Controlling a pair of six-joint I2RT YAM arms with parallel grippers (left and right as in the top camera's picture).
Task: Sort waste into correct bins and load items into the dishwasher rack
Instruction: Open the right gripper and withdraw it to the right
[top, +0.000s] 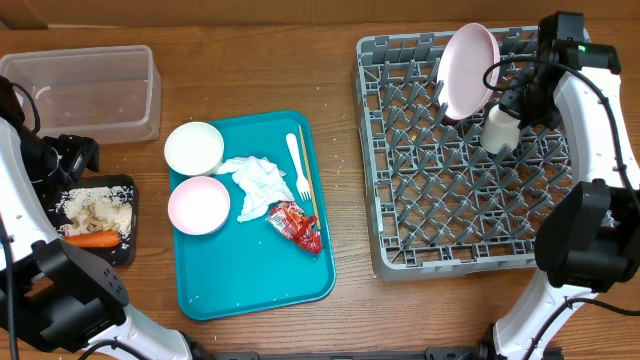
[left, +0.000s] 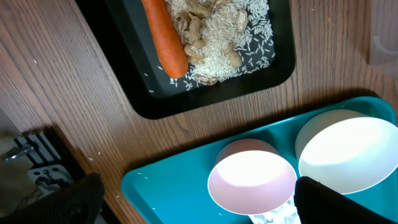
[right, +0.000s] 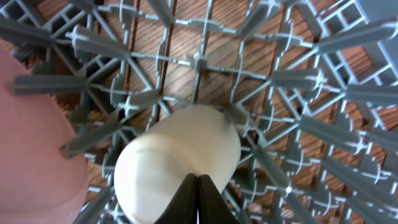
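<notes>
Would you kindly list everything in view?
rack: one, grey, right
plate: one, pink, propped in rack
cup: one, white, over rack
teal tray: one, centre
white bowl: one, teal tray
pink bowl: one, teal tray
tissue: one, white, teal tray
fork: one, white, teal tray
chopstick: one, wooden, beside fork
wrapper: one, red, teal tray
tub: one, clear, far left
black tray: one, left
carrot: one, orange, black tray
food scraps: pile, beige, black tray
left gripper: open, left side
right gripper: shut on cup

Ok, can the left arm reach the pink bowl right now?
Probably yes: the left gripper is open and empty, and the pink bowl sits uncovered at the teal tray's left edge, nearest that arm.
</notes>
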